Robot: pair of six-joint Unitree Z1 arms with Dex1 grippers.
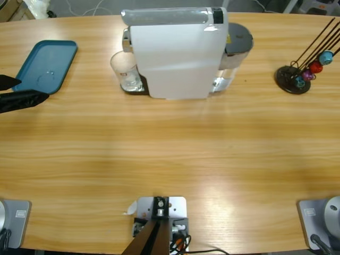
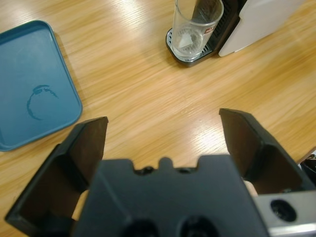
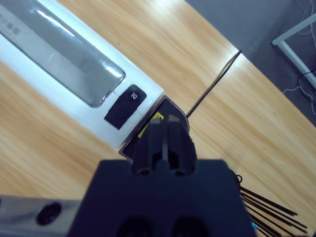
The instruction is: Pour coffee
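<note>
Right now, at the far left of the high view, the left hand [image 1: 13,91] is spread wide by the blue tray [image 1: 45,65]. Further right, the glass [image 1: 125,70] under the white coffee machine [image 1: 175,53] shows no coffee. Reaching crooked could tip it. The right hand [image 3: 165,140], pressed together, hangs above the machine.

No wording can be read for certain. The glass [image 2: 196,27] carries a small red-and-white printed mark, too small to make out. The coffee machine [image 3: 79,74] bears a yellow sticker beside its black button; its print is illegible.
</note>
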